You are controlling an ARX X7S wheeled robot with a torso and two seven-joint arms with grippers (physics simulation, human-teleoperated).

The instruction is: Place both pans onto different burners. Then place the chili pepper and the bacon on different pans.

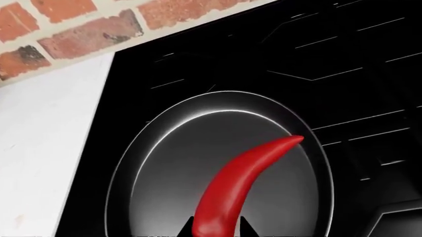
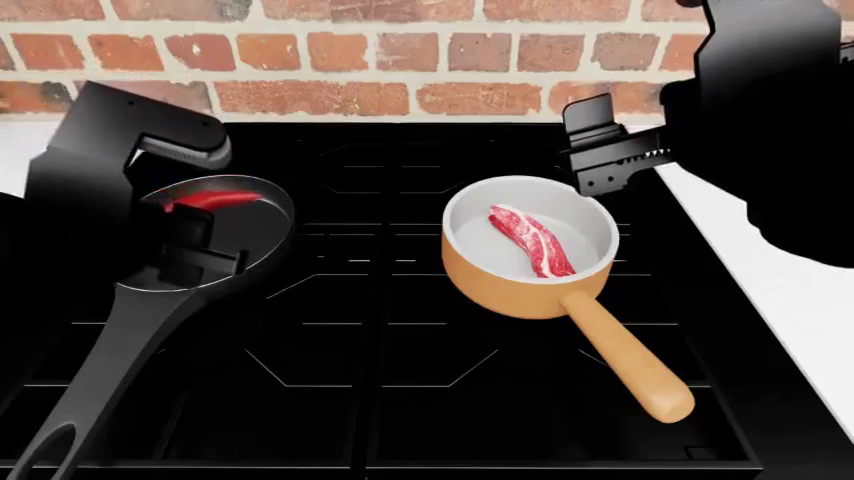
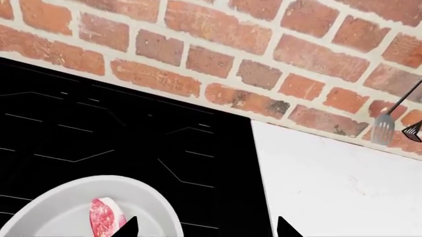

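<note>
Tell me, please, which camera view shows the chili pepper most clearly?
The left wrist view. There the chili pepper is at the lower middle of the picture, curved over the black frying pan, its thick end between the left gripper fingers. The head view shows only a small red part behind the arm. The right wrist view does not show it.

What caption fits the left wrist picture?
Left pincer holding the red chili pepper above the black frying pan on the stovetop.

Black stovetop [image 2: 400, 400], 2 pans on separate burners: frying pan [image 2: 260, 250], orange saucepan [image 2: 514, 290]
</note>
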